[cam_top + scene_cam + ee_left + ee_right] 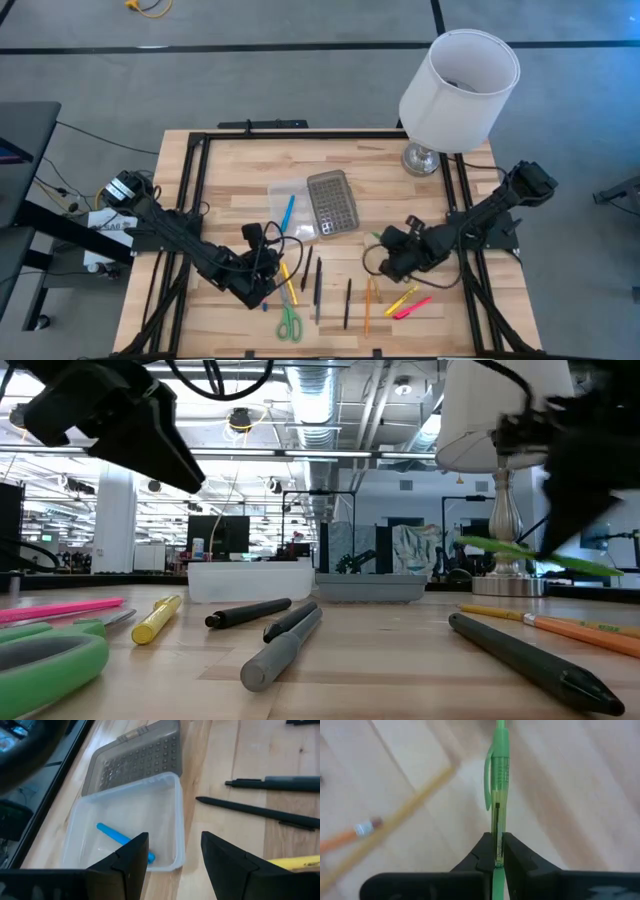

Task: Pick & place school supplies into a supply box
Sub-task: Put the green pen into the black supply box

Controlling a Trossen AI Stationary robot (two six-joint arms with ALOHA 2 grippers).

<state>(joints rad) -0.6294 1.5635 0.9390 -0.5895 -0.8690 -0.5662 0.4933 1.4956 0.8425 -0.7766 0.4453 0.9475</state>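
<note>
Box (pixel 300 205) mid-table, lid (pixel 333 203) open to its right, one pen (pixel 125 840) inside. Lamp (pixel 455 85) behind, far right corner. Scissors (pixel 289 322) and loose pens (pixel 347 303) at front edge.

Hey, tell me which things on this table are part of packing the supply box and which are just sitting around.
Part of the job:
supply box, a blue pen inside
green pen in the right claw
scissors
pens and pencils on the table

Just lying about:
white lamp

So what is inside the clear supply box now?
Inside the supply box lies one blue pen. The left hand hangs open before the box, and its finger covers part of the pen.
</note>
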